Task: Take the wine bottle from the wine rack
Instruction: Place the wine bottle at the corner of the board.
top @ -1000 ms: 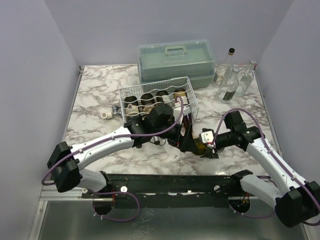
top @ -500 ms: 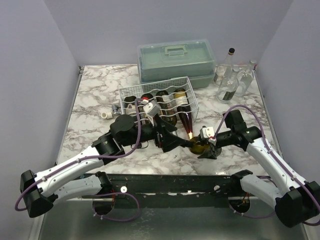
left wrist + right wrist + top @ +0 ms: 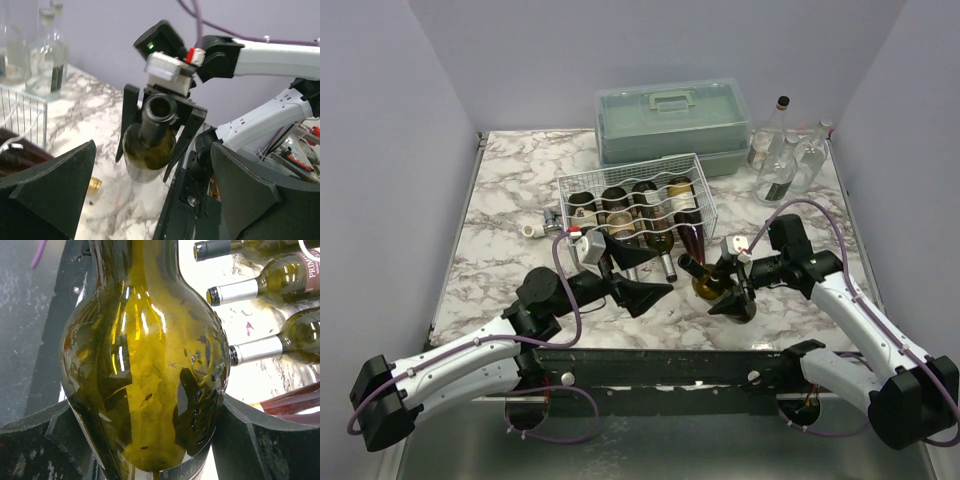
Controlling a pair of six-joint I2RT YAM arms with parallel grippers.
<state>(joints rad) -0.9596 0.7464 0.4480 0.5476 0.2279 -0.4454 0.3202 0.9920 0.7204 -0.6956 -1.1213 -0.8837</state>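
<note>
The white wire wine rack (image 3: 635,200) stands mid-table with several dark bottles lying in its grooves. An olive-green wine bottle (image 3: 713,284) is off the rack, in front of its right corner. It leans with its open neck (image 3: 160,107) toward the left arm and its base low by the marble. My right gripper (image 3: 728,288) is shut on the bottle's wide body (image 3: 145,365), one finger (image 3: 128,125) on each side. My left gripper (image 3: 655,276) is open just left of the neck and touches nothing.
Bottle necks (image 3: 240,290) stick out of the rack's front beside the held bottle. A grey-green plastic case (image 3: 672,120) sits behind the rack, with clear glass bottles (image 3: 782,160) at the back right. A small gold tip is on the neck of a dark red bottle in the rack.
My left gripper has let go of the bottle's neck, opened wider and drawn back to the left. The right gripper keeps the bottle, which has shifted slightly.
</note>
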